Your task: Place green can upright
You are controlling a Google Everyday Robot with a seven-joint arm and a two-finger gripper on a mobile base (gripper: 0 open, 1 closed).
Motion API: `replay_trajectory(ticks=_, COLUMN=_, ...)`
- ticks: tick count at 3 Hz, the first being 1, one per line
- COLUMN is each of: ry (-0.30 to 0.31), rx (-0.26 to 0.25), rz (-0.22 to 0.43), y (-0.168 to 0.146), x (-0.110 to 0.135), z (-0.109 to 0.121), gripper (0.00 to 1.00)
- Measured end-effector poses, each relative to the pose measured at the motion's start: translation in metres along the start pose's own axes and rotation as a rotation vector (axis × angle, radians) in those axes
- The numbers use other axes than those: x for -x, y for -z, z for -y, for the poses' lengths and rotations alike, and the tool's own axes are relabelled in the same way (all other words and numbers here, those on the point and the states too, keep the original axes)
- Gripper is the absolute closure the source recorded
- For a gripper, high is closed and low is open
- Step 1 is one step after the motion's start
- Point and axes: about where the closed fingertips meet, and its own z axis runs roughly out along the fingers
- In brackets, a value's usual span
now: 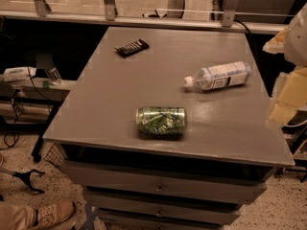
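The green can (160, 121) lies on its side near the front edge of the grey table (120, 80). Its mottled green-and-white side faces up and its silver rims point left and right. My gripper (287, 102) shows as pale cream parts at the right edge of the view, beside the table's right edge. It is well to the right of the can, apart from it, and holds nothing that I can see.
A clear plastic bottle with a white label (219, 75) lies on its side at the right of the table, behind the can. A dark snack bar (131, 47) lies at the back left. Drawers (158, 188) sit under the tabletop. A person's shoe (53, 213) is on the floor at lower left.
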Motion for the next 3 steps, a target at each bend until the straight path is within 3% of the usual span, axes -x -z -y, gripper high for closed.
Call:
replay_trajectory(ticks=1, ry=0.000, rx=0.000, rz=0.000, y=0.000, x=0.000, z=0.000, gripper=0.00)
replay_trajectory(ticks=2, ry=0.053, rx=0.027, rz=-0.006, y=-0.011, x=0.019, z=-0.001, gripper=0.00)
replay_trajectory(ticks=3, ry=0.164, rx=0.089, rz=-0.020, y=-0.034, x=0.056, z=-0.008, gripper=0.00)
